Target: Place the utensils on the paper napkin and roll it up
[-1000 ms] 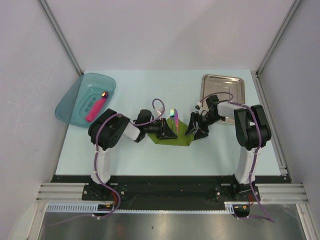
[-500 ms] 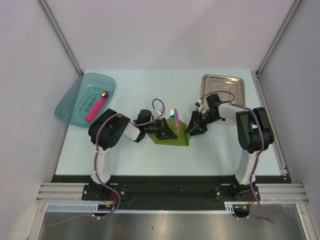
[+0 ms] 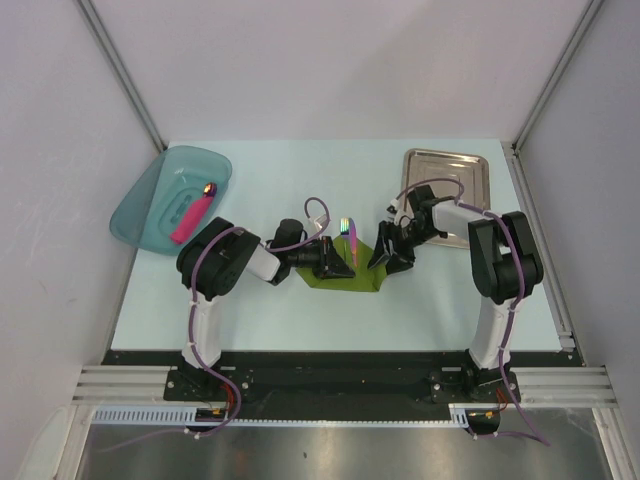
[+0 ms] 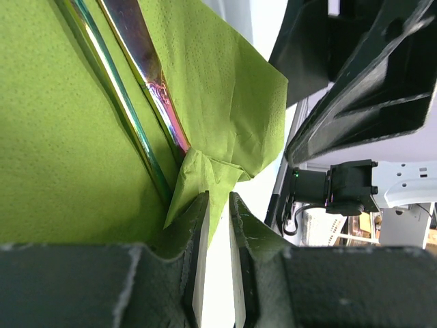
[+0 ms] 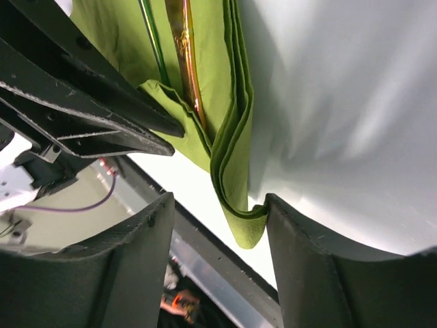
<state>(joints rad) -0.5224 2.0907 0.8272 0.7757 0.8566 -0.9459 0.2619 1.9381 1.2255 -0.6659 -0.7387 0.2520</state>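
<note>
Left tool: I see its jaws almost together, pinching a raised fold of the paper napkin at their tips.
Right tool: the jaws stand wide apart and straddle the napkin's doubled-over edge. I can't tell whether either finger touches the paper.
Utensils: two iridescent pieces lie side by side on the napkin, and their handles run in under the lifted fold. From above, their heads poke out past the napkin's far edge.
Paper napkin: it sits mid-desk between my two tools, with one side folded over in layers.
Steel tray: far right of the desk, well apart from the napkin.
Teal tub: far left, with a pink bar lying inside.
</note>
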